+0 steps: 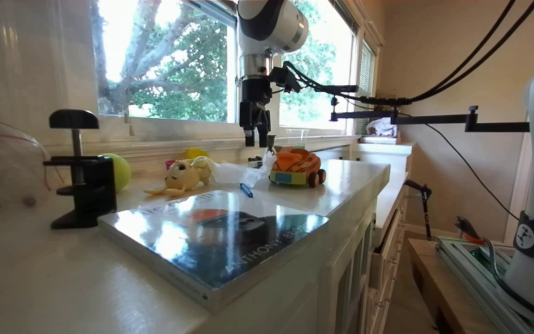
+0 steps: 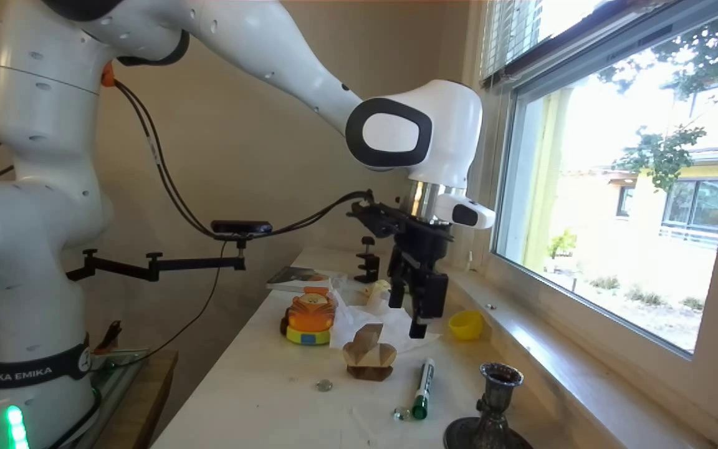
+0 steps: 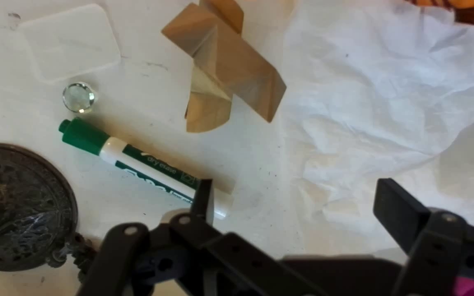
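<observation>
My gripper is open and empty, above the white counter. It also shows in both exterior views. In the wrist view the left finger overlaps the white end of a green-capped dry erase marker, which lies on the counter below. The right finger is over crumpled white paper. A brown wooden block sits between marker and paper. A clear faceted gem lies by the marker's cap. A dark metal candlestick stands beside the marker.
An orange toy car stands near the counter edge. A yellow cup sits by the window sill. A book, black clamp, plush toy, blue pen and green ball are farther along.
</observation>
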### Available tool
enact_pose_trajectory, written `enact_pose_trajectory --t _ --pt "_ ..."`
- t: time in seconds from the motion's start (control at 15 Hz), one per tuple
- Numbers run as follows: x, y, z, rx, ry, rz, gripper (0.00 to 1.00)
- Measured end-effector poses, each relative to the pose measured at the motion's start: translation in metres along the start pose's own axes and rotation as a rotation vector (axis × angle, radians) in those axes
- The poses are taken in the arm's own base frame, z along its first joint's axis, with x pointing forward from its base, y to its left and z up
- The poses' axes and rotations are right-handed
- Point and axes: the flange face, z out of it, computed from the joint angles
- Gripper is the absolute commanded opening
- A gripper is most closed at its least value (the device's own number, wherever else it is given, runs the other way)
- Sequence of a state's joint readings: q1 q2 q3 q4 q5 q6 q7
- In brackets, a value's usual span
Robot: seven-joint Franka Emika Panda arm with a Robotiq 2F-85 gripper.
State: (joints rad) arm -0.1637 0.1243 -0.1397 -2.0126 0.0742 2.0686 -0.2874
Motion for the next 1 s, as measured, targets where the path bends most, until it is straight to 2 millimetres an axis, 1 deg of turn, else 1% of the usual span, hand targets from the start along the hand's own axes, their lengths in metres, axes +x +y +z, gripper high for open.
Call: enact_pose_trajectory --t 0.13,0.27,0.73,1.0 --pt "0.003 -0.006 0.004 -0.001 -0.003 -0.043 1.0" --pt "0.006 -0.014 0.004 -0.003 0.001 -0.086 1.0" --pt "0.023 -0.046 -0.008 -0.035 0.072 -0.206 1.0" --pt "0.03 -0.052 -0.009 -0.043 0.099 -0.228 1.0"
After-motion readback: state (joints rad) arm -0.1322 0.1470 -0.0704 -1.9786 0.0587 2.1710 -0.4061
